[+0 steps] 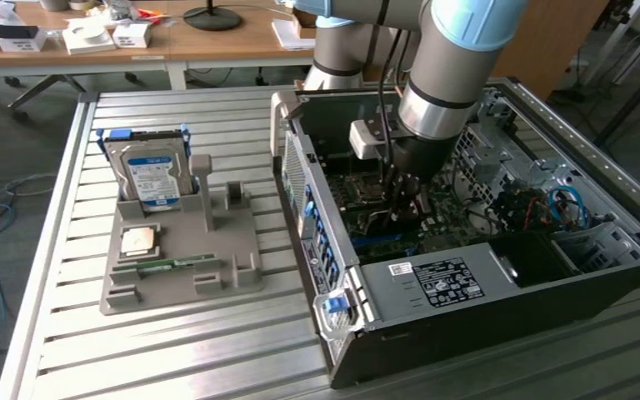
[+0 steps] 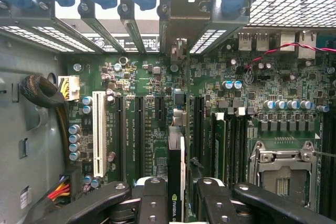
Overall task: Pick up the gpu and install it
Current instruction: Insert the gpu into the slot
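On the exterior view's left, a grey moulded holder tray (image 1: 181, 275) sits on the slatted metal table (image 1: 64, 350), its slots shaped so each part stands ready to be taken. It holds a boxy silver hard drive with a blue-and-white label (image 1: 151, 177) upright at the back, a small square tan processor chip (image 1: 139, 241) lying flat, and a narrow green memory stick (image 1: 164, 265) on edge in front. The upright bracket (image 1: 201, 179) beside the drive stands vacant.

To the right lies the open black-and-silver computer case (image 1: 498, 275), side panel off so the green motherboard (image 2: 147, 129) faces upward. The grey-and-blue robot arm (image 1: 442, 83) reaches straight down into it.

In the wrist view the black gripper (image 2: 176, 203) is clamped on the gpu (image 2: 177, 182), a thin dark card seen edge-on with a green logo, held upright so its lower edge can meet the long expansion slots (image 2: 139, 135). Its silvery bracket end (image 2: 181, 51) points toward the case's rear slot openings (image 2: 105, 24). Whether the card is already seated in a slot cannot be told.
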{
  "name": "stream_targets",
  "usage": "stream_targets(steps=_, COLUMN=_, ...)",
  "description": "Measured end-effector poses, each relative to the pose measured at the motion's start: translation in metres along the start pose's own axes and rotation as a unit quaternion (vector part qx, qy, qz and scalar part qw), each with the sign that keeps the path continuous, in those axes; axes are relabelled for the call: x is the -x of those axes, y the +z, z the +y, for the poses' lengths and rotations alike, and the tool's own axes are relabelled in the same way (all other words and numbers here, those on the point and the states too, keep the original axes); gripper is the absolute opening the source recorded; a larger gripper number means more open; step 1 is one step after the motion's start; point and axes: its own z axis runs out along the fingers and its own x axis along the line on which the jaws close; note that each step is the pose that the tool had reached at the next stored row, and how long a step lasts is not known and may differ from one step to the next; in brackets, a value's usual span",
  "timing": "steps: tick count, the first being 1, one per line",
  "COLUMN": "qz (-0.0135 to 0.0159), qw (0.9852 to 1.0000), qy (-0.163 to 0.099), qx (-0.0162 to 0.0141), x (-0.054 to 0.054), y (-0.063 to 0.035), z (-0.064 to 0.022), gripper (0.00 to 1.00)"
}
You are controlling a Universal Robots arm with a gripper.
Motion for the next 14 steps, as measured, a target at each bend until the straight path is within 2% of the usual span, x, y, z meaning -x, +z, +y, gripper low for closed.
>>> stream_targets(steps=14, qz=0.0, qw=1.0, qy=0.0, qx=0.0, x=-0.0001, y=0.0024, z=0.0001, gripper=0.26)
